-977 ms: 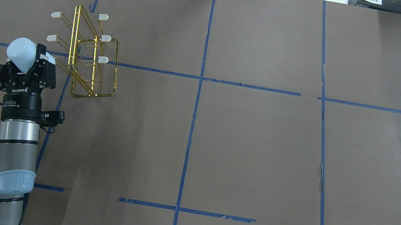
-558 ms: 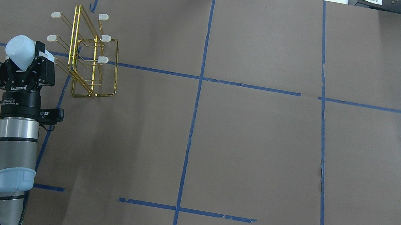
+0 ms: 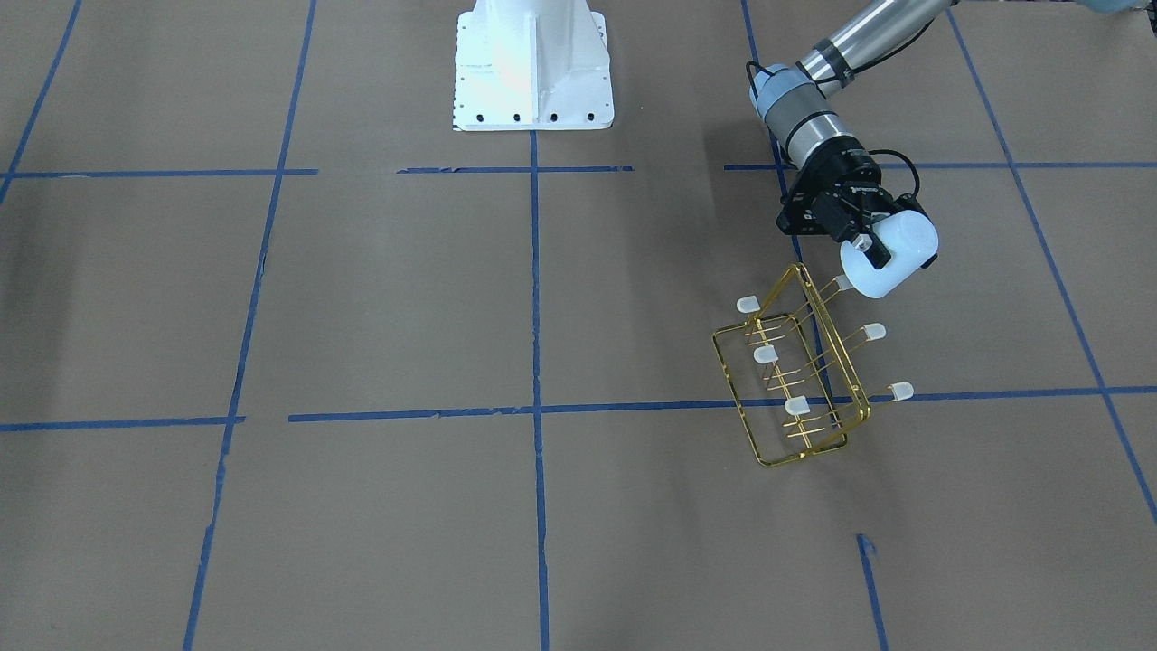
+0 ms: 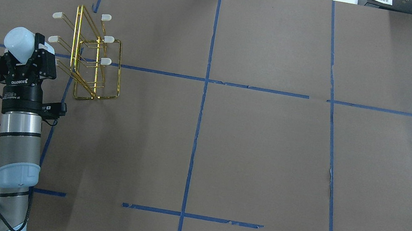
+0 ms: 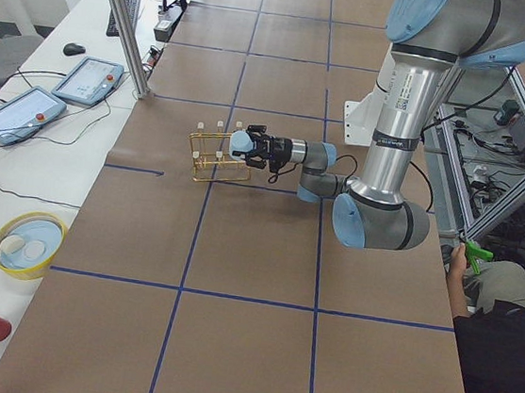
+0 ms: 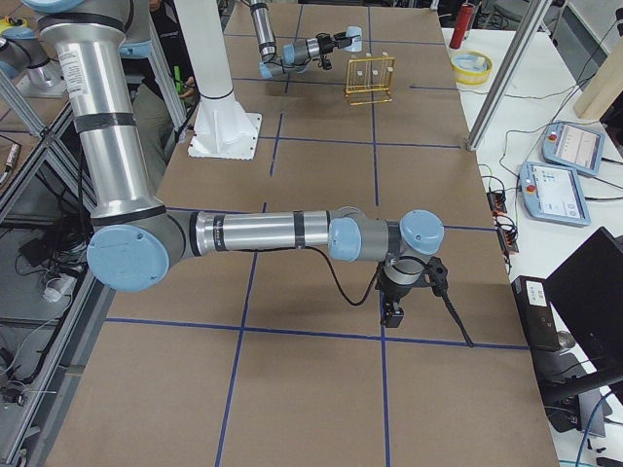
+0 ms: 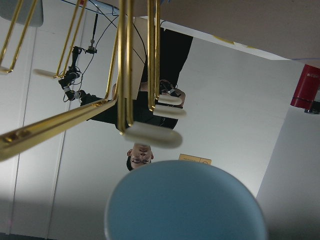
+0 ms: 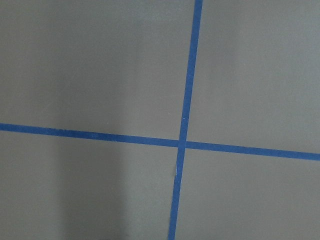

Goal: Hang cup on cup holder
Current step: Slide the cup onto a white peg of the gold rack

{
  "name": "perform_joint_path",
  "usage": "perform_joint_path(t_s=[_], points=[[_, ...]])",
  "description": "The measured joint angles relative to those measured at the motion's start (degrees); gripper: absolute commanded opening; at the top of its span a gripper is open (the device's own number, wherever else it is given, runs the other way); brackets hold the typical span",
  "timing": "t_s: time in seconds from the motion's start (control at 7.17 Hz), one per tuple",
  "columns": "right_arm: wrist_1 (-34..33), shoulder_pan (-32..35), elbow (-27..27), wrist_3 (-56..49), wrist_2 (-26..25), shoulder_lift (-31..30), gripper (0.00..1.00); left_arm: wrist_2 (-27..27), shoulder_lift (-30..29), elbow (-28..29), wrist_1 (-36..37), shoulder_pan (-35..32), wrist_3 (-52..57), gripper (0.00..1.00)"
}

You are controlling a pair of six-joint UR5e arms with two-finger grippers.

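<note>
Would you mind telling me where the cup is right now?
The cup is on the left side of the overhead view, gripped in the left tool, just left of the cup holder and its prongs.

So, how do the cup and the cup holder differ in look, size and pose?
The cup is solid pale blue plastic; the cup holder is open gold wire. The cup is far smaller than the cup holder. The left end effector holds the cup tilted aloft; the cup holder stands on the table.
</note>
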Motion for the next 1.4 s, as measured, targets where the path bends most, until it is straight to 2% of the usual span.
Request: perform_joint_path(t_s=[0.7,1.4], points=[[0.0,0.0,0.0,0.0,0.0,0.0,1.00,0.2,-1.5,3.7,0.0,0.4,-1.7,0.00],[0.0,0.0,0.0,0.0,0.0,0.0,1.00,0.4,-2.4,4.8,0.3,0.6,-2.4,0.00]])
